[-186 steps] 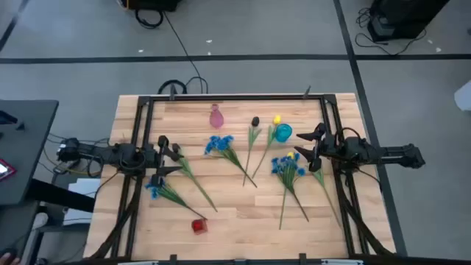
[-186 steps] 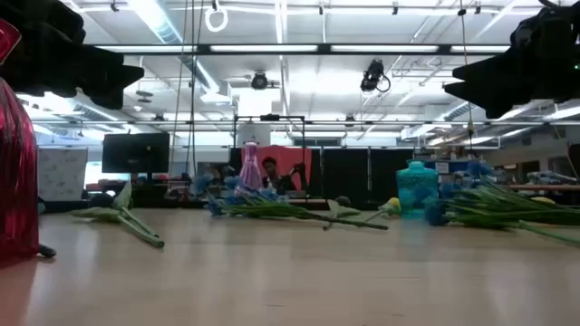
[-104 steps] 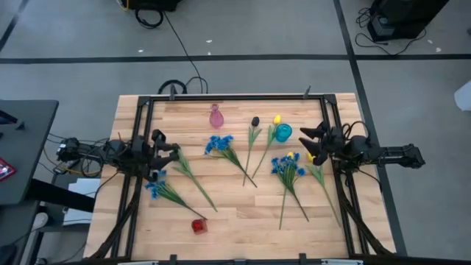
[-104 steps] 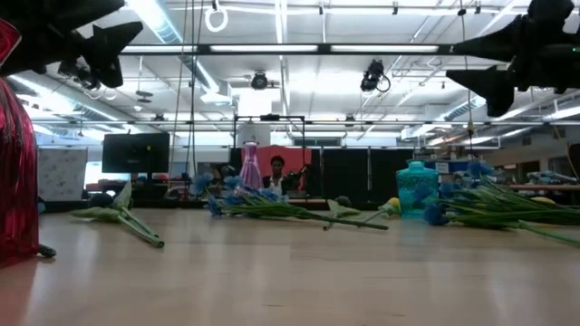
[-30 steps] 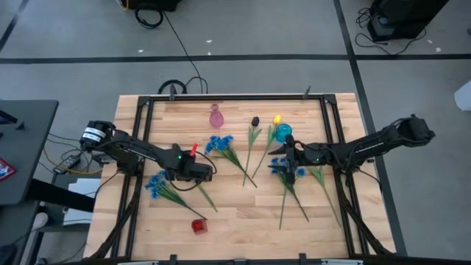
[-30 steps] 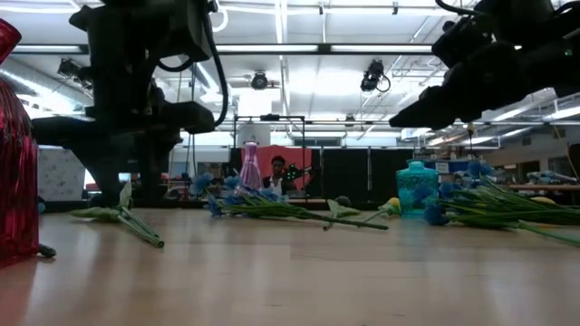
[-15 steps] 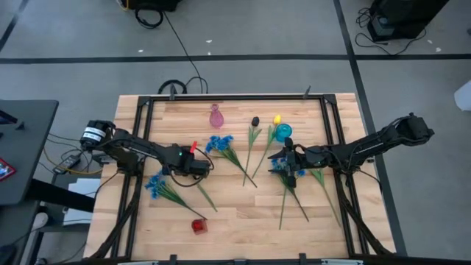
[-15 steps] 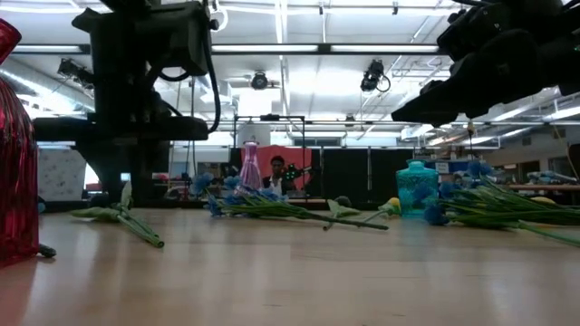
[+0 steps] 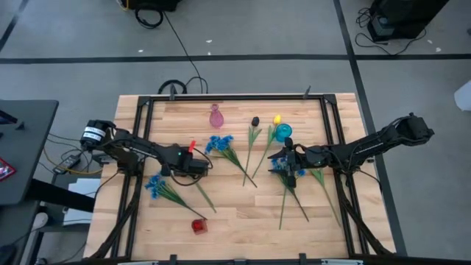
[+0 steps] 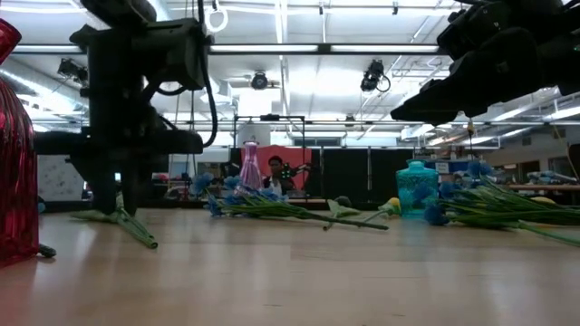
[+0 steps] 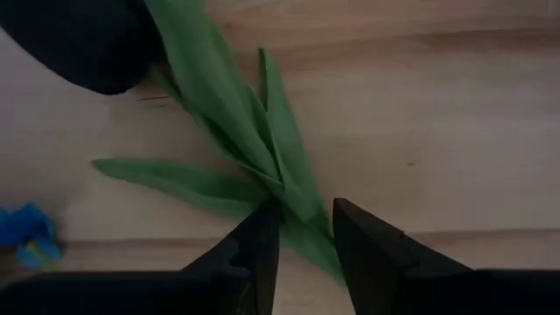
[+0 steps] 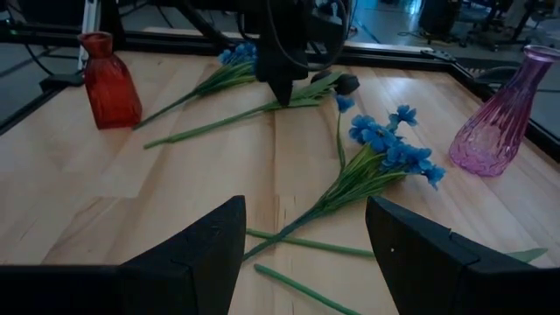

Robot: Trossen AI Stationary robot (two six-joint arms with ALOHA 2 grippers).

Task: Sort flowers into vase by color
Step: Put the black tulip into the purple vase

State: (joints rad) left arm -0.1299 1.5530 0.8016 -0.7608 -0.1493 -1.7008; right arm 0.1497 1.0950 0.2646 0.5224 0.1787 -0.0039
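While my left gripper sits low on the dark tulip, its fingers narrowed around the leafy stem, I can't tell whether they truly pinch it. I expect the flower to be light and springy, its thin stem whippy and the leaves slick; I judge the stem just below the leaves the best hold, not the head. That tulip lies left of centre on the table, pointing toward eleven o'clock. At seven o'clock sits the red vase, with a blue bunch beside my arm. My right gripper hovers partly open and empty over another blue bunch at three o'clock. Farther off, at twelve, the pink vase and teal vase stand near the back edge. Open wood lies along the front.
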